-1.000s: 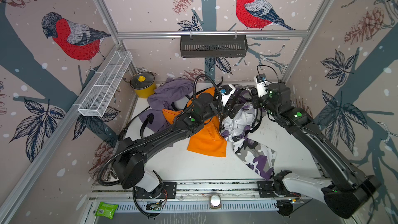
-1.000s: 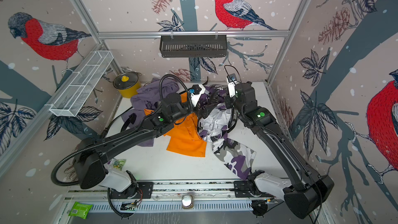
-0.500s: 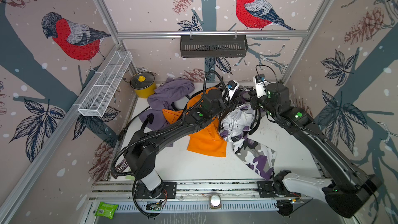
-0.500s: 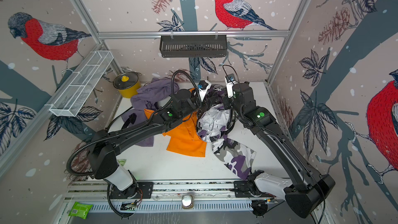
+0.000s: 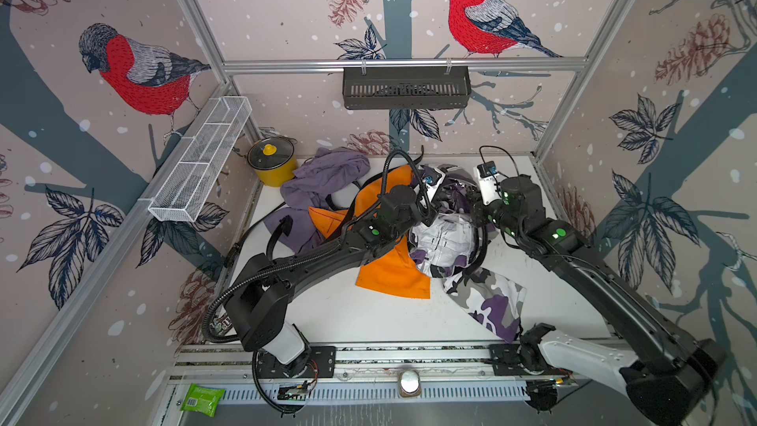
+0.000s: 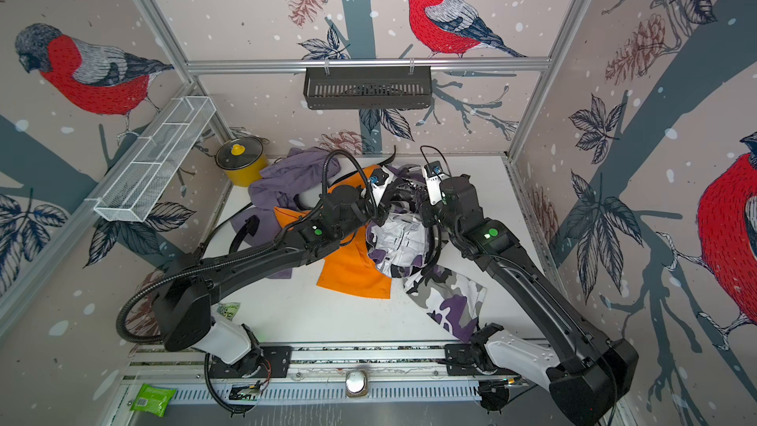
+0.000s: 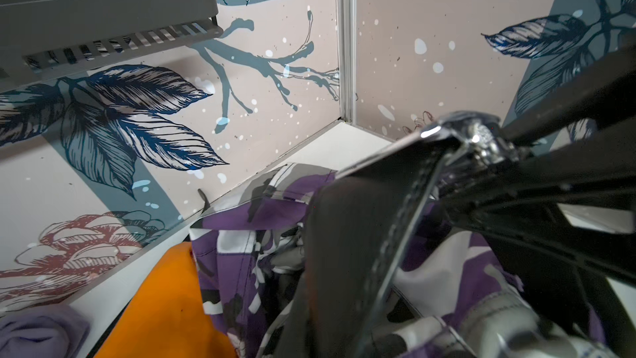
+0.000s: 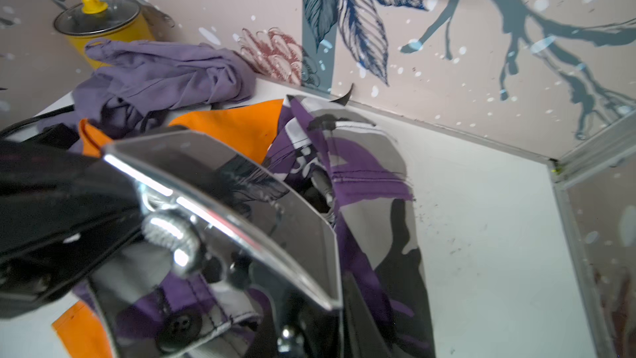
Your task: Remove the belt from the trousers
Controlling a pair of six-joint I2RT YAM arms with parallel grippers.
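Note:
The camouflage trousers (image 5: 487, 297) in purple, grey and white lie bunched at the table's middle right, on top of an orange cloth. The black belt (image 7: 344, 253) runs through their waist, with its shiny silver buckle (image 8: 241, 208) lifted above the fabric. My left gripper (image 5: 444, 200) is shut on the belt strap just beside the buckle (image 7: 475, 132). My right gripper (image 5: 471, 204) faces it from the right, shut on the buckle; its dark fingers (image 7: 550, 184) converge on the metal. The fingertips of both are largely hidden by strap and buckle. In the right wrist view the trousers (image 8: 361, 173) hang below the buckle.
An orange cloth (image 5: 389, 272) and a lilac garment (image 5: 323, 182) lie left of the trousers. A yellow pot (image 5: 272, 161) stands in the back left corner. A white wire basket (image 5: 200, 161) and a dark shelf (image 5: 405, 88) hang on the walls. A green packet (image 5: 202, 399) lies off the table's front.
My left gripper has closed on the belt strap. The right arm has moved a little.

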